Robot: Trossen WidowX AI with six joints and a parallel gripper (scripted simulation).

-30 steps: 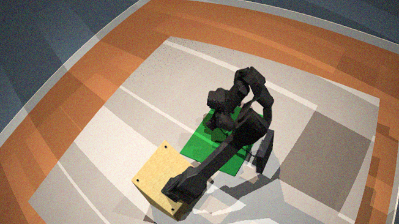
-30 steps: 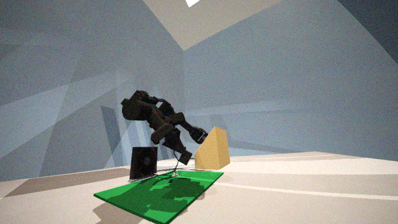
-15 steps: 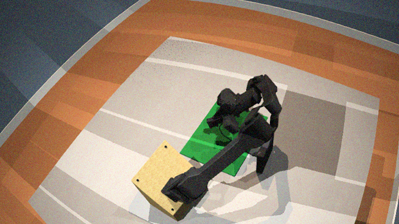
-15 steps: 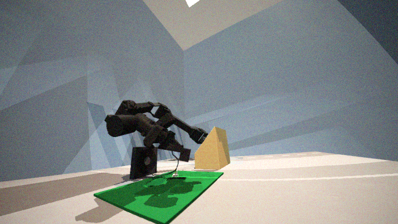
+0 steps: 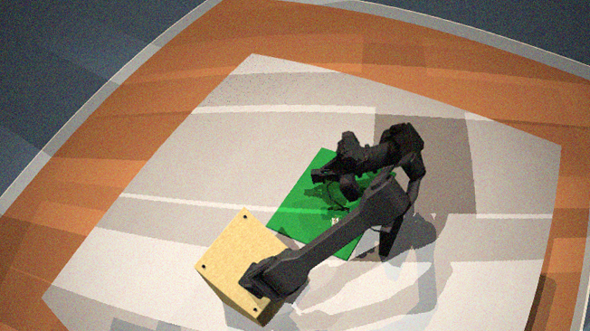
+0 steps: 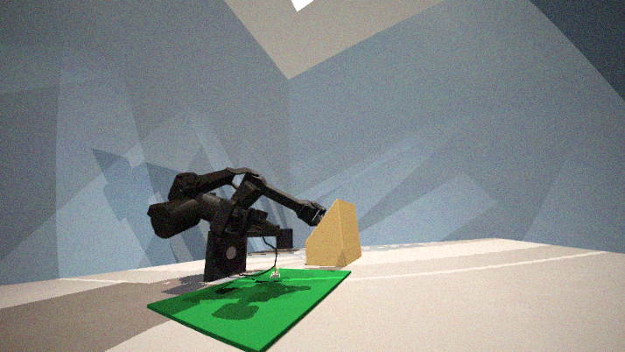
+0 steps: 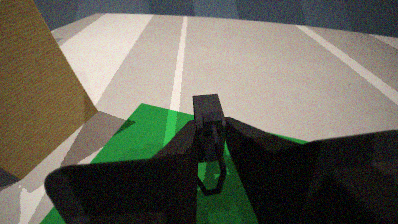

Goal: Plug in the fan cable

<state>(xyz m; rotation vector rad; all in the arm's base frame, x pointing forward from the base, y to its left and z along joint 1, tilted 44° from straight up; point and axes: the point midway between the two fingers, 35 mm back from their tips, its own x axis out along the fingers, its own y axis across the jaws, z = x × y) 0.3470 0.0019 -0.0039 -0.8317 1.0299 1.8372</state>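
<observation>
1. The board (image 5: 300, 210) is showing a bright, plain green, with darker green shadow patches lying across it.
2. The arm (image 5: 338, 235) and its end effector (image 7: 209, 131) are appearing matte black, and so is the plug (image 7: 209, 111).
3. The block (image 5: 234, 254) is showing tan yellow, with small black dots at its top corners.
4. The tabletop (image 5: 242, 145) is showing pale grey with white stripes, and orange-brown banding is running along its edges.
5. The fan (image 6: 225, 258) is looking black with a grey hub.
</observation>
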